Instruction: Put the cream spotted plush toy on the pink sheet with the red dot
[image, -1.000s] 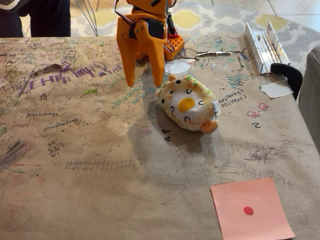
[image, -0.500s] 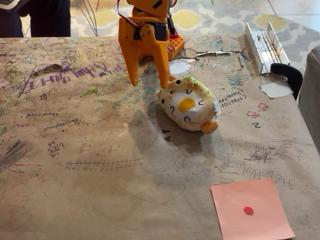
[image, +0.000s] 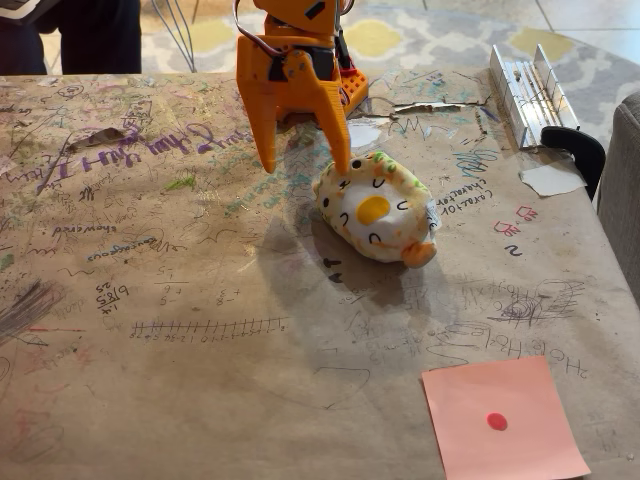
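The cream spotted plush toy (image: 380, 212) lies on its side on the scribbled brown paper table, white face with a yellow patch turned toward the camera, orange foot at its lower right. My orange gripper (image: 305, 167) hangs open just above and to the left of it; the right fingertip (image: 342, 165) comes down at the toy's upper left edge, the left fingertip (image: 268, 163) stands apart over bare table. Nothing is between the fingers. The pink sheet with the red dot (image: 503, 419) lies flat at the front right, well away from the toy.
A metal rail piece (image: 527, 84) and a black clamp (image: 578, 146) sit at the far right edge, with a white paper scrap (image: 550, 179) beside them. A person's dark legs (image: 70, 35) stand behind the table at the far left.
The gripper has shifted right toward the toy and its fingers have spread a little wider; the right fingertip now reaches the toy's edge. Toy and sheet have not moved.
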